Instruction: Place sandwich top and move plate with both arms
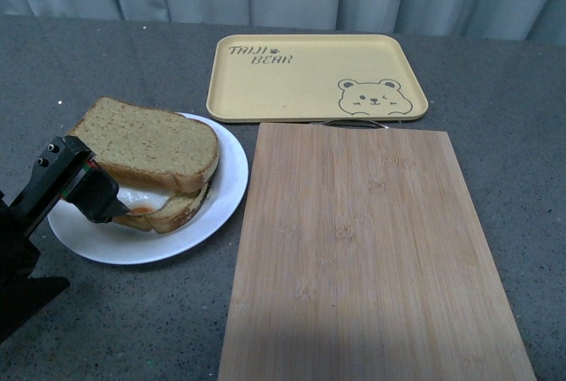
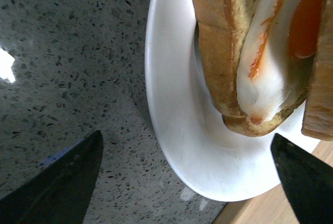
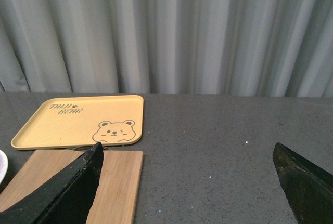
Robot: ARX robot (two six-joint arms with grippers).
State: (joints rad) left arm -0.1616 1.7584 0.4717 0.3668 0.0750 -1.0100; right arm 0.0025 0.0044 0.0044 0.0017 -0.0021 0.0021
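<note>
On the left of the tabletop (image 1: 106, 54), we are seeing the sandwich top (image 1: 150, 142) already lying on the fried egg (image 2: 270, 52), which is sitting on the lower slice (image 1: 172, 213). The whole stack is resting on the plate (image 1: 225, 191), slightly skewed so that the lower slice is peeking out at the near side. The plate is sitting just beside the left edge of the wooden cutting board (image 1: 371, 248), with the yellow bear tray (image 1: 292, 76) lying farther back.

We are judging the placing step as done and the move of the plate as the step in hand. The left pincer (image 1: 93, 195) is hovering at the plate's near-left rim with its fingers spread wide and gripping nothing; whether it is touching the rim, we cannot tell. The right pincer (image 3: 187, 148) is likewise spread and empty, and it is facing the tray and board, well apart from the plate.

For the next move, we are expecting the left pincer to close on the near-left rim while the right arm stays away. The left pincer alone would then need to be gripping its edge and lifting evenly, since any tilt is likely to send the loose top sliding off the egg.
</note>
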